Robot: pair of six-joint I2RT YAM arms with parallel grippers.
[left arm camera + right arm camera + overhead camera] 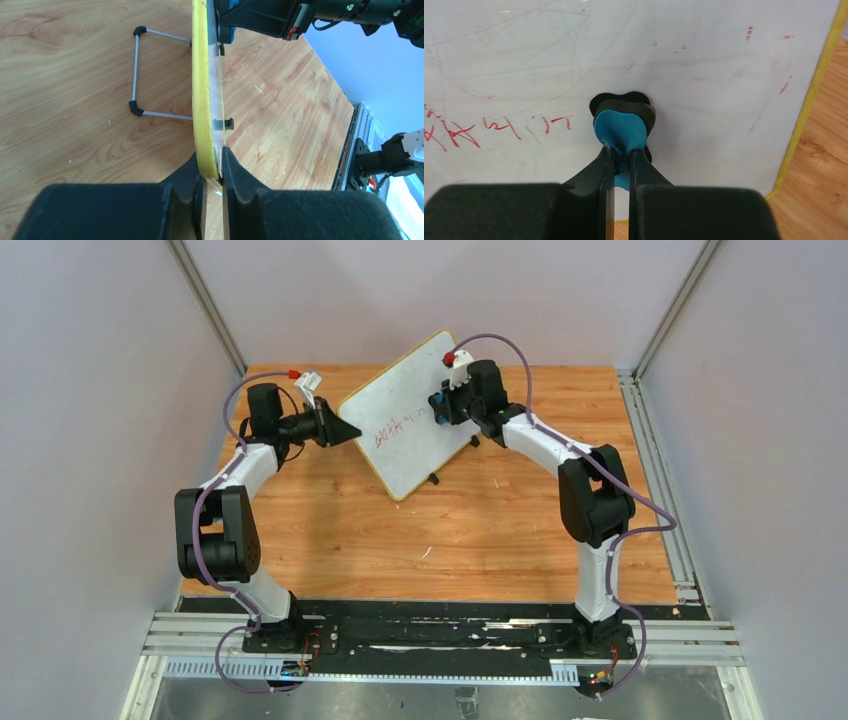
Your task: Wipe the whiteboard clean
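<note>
Pinching whiteboard [405, 440] edge, left gripper [212, 162]; right gripper [620, 150] clamped on blue eraser [620, 131] (wire stand [135, 75] behind)

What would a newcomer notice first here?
A large white whiteboard with a yellow frame stands tilted on the wooden table, red handwriting on its face. The left pincer clamps its edge; the right pincer holds a small blue eraser block against the board beside the writing.

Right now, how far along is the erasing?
Done: one side of the whiteboard shows only faint red smudges. In hand: left gripper clamps the board's edge, right gripper holds the blue eraser against its face. Left: the red writing is unwiped.
</note>
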